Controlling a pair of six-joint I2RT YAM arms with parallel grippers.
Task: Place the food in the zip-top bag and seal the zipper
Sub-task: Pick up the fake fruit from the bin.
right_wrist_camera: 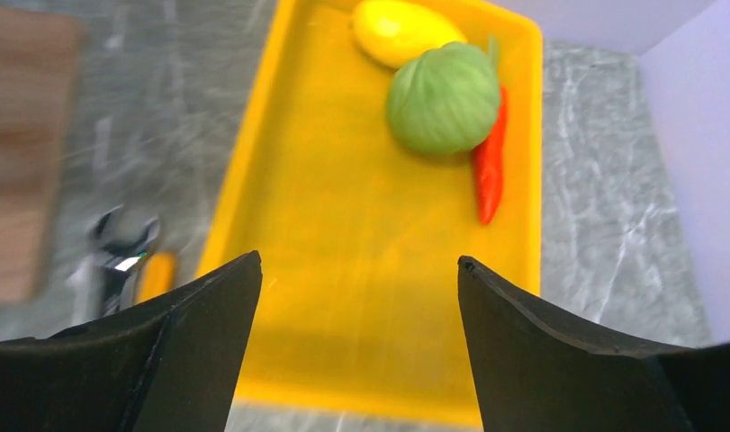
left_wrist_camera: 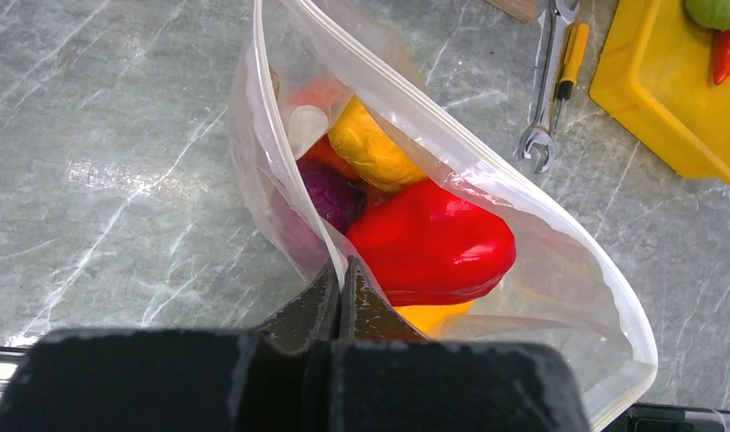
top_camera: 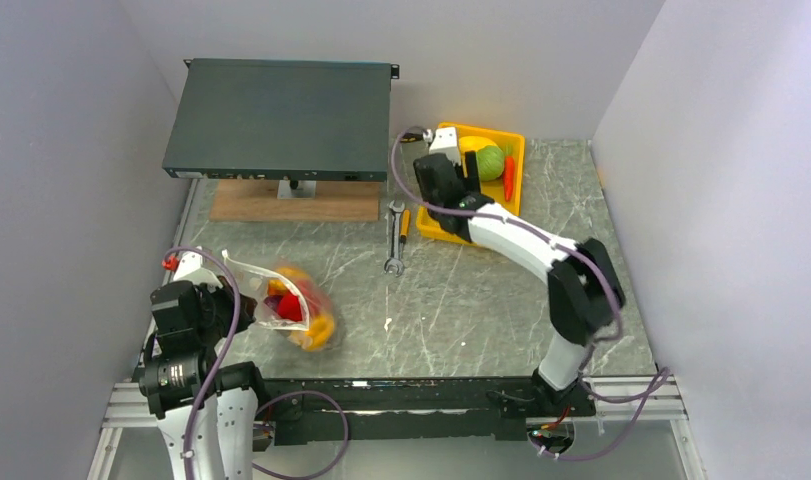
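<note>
The zip-top bag [top_camera: 293,303] lies at the front left with its mouth open. In the left wrist view the bag [left_wrist_camera: 559,279] holds a red pepper [left_wrist_camera: 433,243], a yellow fruit [left_wrist_camera: 374,148], a purple piece [left_wrist_camera: 329,193] and an orange-yellow piece underneath. My left gripper [left_wrist_camera: 343,270] is shut on the bag's mouth edge, on the whitish zipper [left_wrist_camera: 269,135]. My right gripper [right_wrist_camera: 359,270] is open and empty above the near end of the yellow tray [right_wrist_camera: 343,180]. A green cabbage [right_wrist_camera: 444,99], a red chili pepper [right_wrist_camera: 490,166] and a yellow fruit [right_wrist_camera: 401,31] lie at the tray's far end.
A wrench [top_camera: 394,240] and a yellow-handled screwdriver [top_camera: 405,222] lie just left of the tray [top_camera: 433,228]. A dark flat box [top_camera: 281,118] on a wooden board [top_camera: 293,200] stands at the back left. Walls close in on both sides.
</note>
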